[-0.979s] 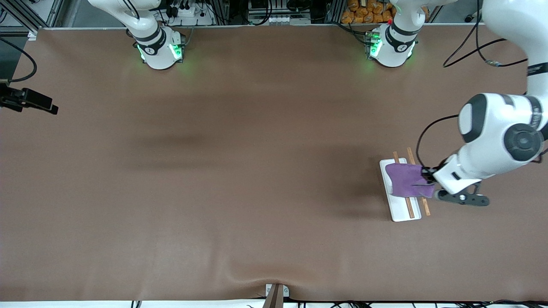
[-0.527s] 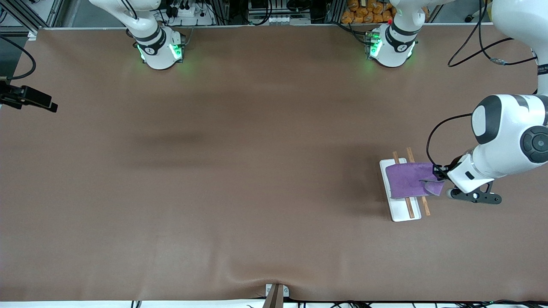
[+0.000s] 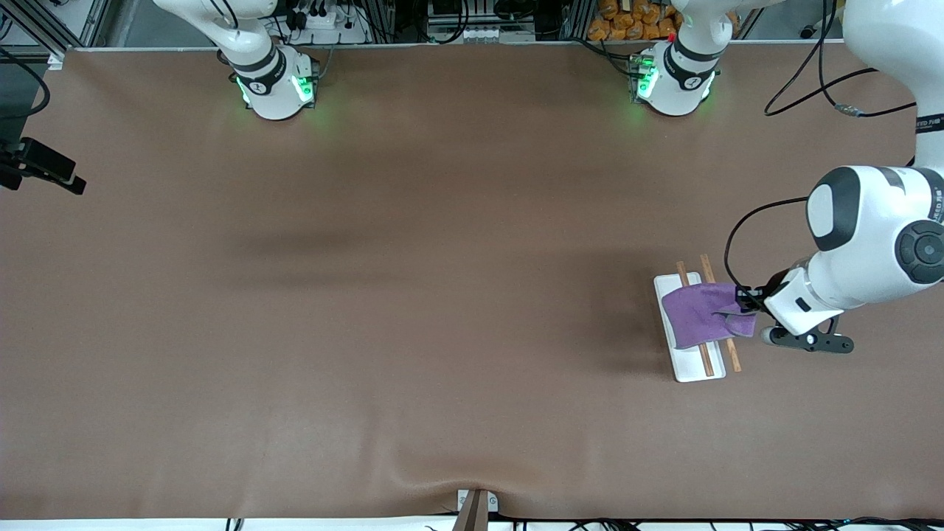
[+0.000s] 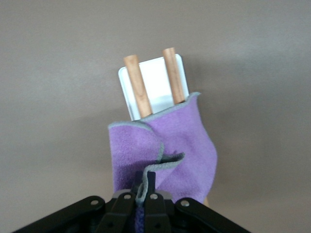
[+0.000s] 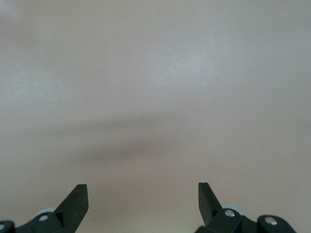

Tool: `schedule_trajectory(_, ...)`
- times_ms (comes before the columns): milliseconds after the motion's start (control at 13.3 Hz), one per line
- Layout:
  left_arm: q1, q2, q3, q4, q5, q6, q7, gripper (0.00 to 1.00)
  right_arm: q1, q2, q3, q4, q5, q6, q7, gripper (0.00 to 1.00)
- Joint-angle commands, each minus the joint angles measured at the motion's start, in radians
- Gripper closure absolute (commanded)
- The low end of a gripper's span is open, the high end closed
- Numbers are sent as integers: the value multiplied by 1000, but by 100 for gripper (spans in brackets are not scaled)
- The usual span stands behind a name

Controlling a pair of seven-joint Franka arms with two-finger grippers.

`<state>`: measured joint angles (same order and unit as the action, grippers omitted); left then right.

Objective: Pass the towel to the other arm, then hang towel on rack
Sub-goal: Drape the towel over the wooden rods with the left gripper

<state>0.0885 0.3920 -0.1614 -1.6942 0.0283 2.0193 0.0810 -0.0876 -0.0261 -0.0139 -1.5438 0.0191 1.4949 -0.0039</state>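
The purple towel (image 3: 697, 313) lies draped across both brown rods (image 3: 706, 358) of the rack, over the middle of its white base (image 3: 693, 367). My left gripper (image 3: 743, 300) is beside the rack on the left arm's end and is shut on the towel's hemmed edge. In the left wrist view the fingers (image 4: 151, 178) pinch the grey hem, the towel (image 4: 187, 145) hangs in front of them, and the rod ends (image 4: 137, 85) stick out over the base (image 4: 155, 80). My right gripper (image 5: 142, 194) is open and empty over bare table at the right arm's end (image 3: 44, 168).
The brown table mat (image 3: 442, 295) is bare around the rack. A small metal bracket (image 3: 476, 505) sits at the table edge nearest the front camera. Cables (image 3: 811, 81) trail near the left arm's base.
My left gripper drew the towel's edge away from the rack toward the left arm's end, then came back slightly. The towel lies wider over the rods. The right hand drifted slightly outward.
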Motion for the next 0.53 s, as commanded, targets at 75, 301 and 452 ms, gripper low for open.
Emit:
schedule_trajectory(75,-3,25,2,18,-16,7,-1,92,-14,-1,11,27,-10,-18,-2,0)
schedule_trajectory(301,40,27,2,13,-16,7,57,26,-15,-1,9,27,-10,-19,-5,0)
schedule_trajectory(452,77,22,2,13,-16,7,129,8,-15,-1,9,28,-10,-19,-5,0)
